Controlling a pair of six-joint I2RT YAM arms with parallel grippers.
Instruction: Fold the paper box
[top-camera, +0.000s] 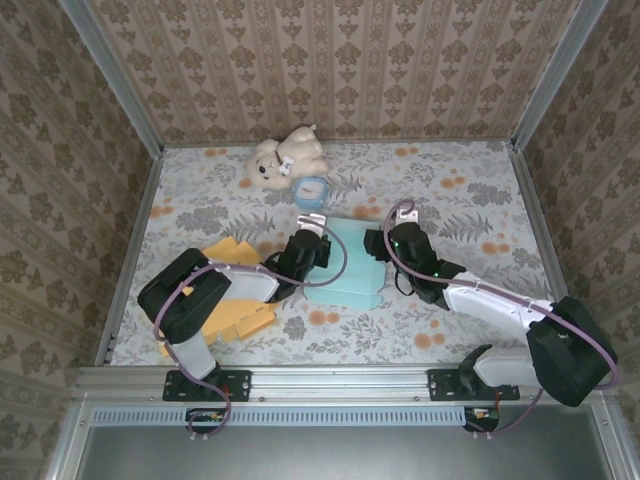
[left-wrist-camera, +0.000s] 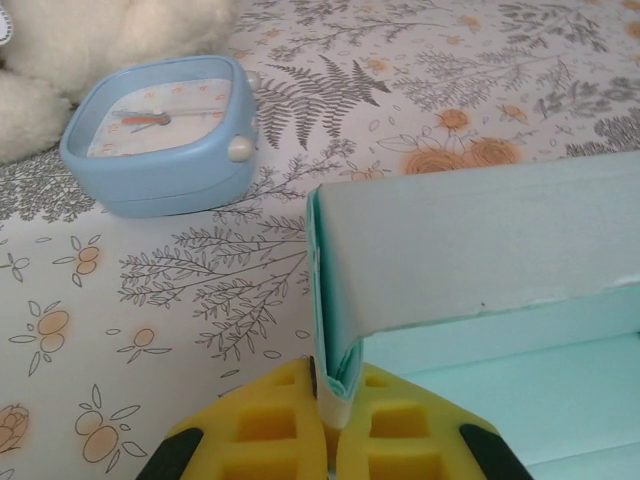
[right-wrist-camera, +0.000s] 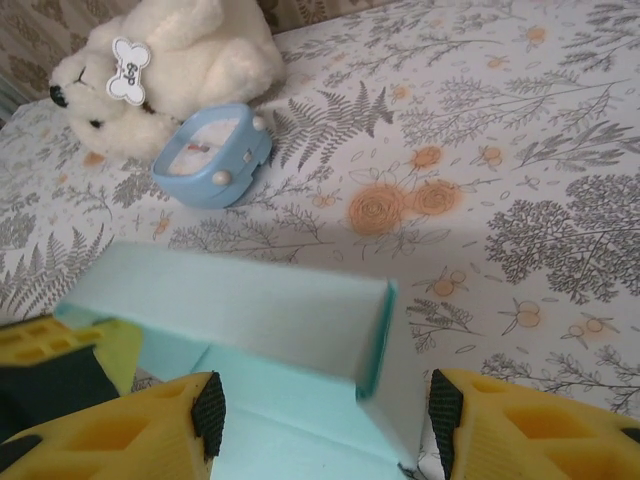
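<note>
Teal paper box lies at the middle of the tabletop. We clamp its raised wall's left corner in the left gripper, while the right gripper stands apart, astride the wall's right end.

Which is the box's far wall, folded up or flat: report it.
Folded up: the far wall stands raised above the box floor, its end pinched by the left pincer.

the pale mint paper box lay partly folded just nearside of the blue clock, its base flat and its far long wall standing upright.
</note>
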